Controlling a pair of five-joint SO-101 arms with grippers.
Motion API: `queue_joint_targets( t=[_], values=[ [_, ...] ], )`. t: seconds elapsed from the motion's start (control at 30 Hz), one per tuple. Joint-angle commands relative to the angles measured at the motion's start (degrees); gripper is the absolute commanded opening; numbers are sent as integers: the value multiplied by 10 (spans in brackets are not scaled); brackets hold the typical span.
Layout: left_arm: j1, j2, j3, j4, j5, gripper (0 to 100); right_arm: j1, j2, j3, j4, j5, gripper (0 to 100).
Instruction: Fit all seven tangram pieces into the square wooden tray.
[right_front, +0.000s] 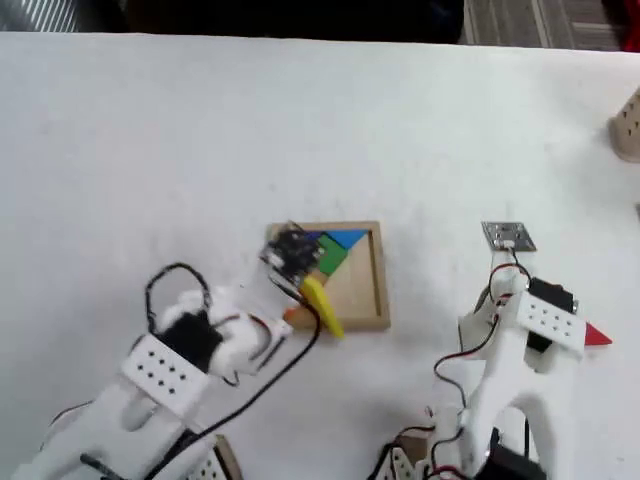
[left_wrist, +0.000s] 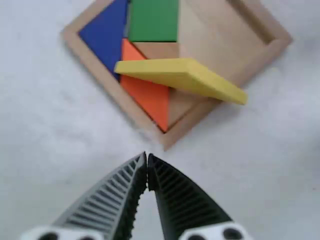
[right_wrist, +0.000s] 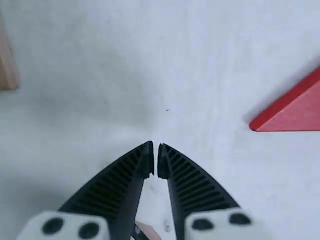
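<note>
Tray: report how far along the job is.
Done: blue piece, green piece and orange piece lie flat in the tray. In hand: nothing; left gripper and right gripper are shut. Remaining: the yellow piece, tilted over the rim; the red piece on the table.

Robot lab: white table (right_front: 150, 120), wired arms (right_front: 165, 372)

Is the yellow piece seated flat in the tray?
No, the yellow piece lies tilted, propped over the orange piece and overhanging the tray rim.

White table (right_front: 200, 130), square wooden tray (right_front: 381, 280) near its middle, red triangle piece (right_front: 597, 337) well to its right
</note>
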Motion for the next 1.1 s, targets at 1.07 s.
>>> queue_joint_targets(
  t=[1.07],
  values=[
    [-39,337,-214,-314,114,23,24,167,-91,-41,11,19]
  ],
)
